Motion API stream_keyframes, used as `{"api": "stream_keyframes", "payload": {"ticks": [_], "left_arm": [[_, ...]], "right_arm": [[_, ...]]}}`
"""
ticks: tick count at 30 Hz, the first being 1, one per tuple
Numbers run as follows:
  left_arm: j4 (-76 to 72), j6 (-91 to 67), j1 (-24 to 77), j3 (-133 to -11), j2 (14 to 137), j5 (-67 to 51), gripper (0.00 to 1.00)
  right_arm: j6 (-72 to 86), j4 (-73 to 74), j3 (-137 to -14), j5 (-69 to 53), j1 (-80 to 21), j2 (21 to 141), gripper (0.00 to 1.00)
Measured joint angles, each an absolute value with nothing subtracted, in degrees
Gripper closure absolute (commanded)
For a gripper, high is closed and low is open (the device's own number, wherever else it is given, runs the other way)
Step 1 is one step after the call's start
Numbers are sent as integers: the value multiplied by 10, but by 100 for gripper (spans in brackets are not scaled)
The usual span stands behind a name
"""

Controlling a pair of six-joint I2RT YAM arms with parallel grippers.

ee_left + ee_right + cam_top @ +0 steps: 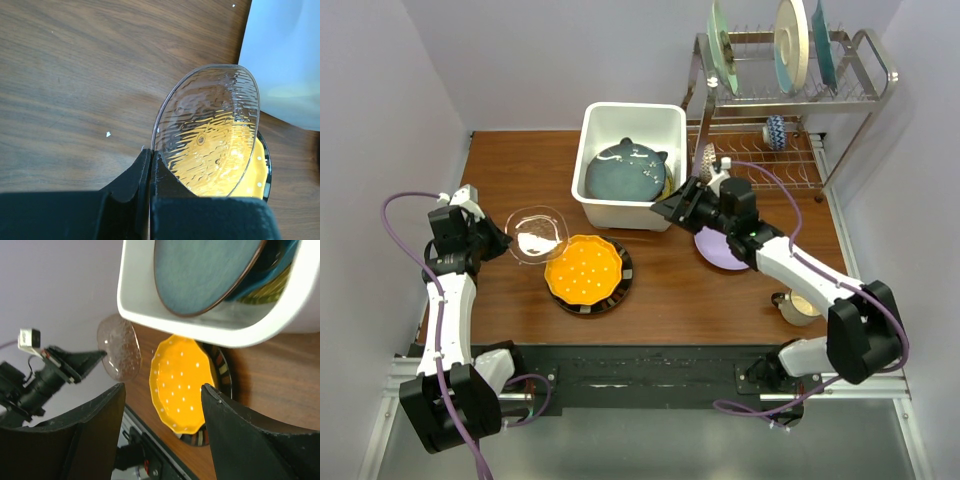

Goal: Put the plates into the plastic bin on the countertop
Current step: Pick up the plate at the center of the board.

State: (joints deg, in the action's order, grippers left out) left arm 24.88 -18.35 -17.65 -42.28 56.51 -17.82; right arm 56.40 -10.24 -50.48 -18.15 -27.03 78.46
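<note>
Left hand (506, 241) pinched shut on rim of tilted clear glass plate (538, 236), right hand (663, 211) spread wide beside plastic bin (618, 213)

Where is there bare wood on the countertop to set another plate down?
The countertop is bare in the back-left corner, left of the plastic bin, and along the front between the orange dotted plate and the mug. The right side is crowded: the right gripper, the lilac plate and the wire rack.
</note>
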Motion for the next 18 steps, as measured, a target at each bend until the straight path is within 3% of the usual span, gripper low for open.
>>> {"api": "stream_keyframes", "payload": {"ticks": [18], "left_arm": [[249,-183,-176,-423,568,-183,100]], "right_arm": [[513,-82,-506,-170,-377,904,43]]}}
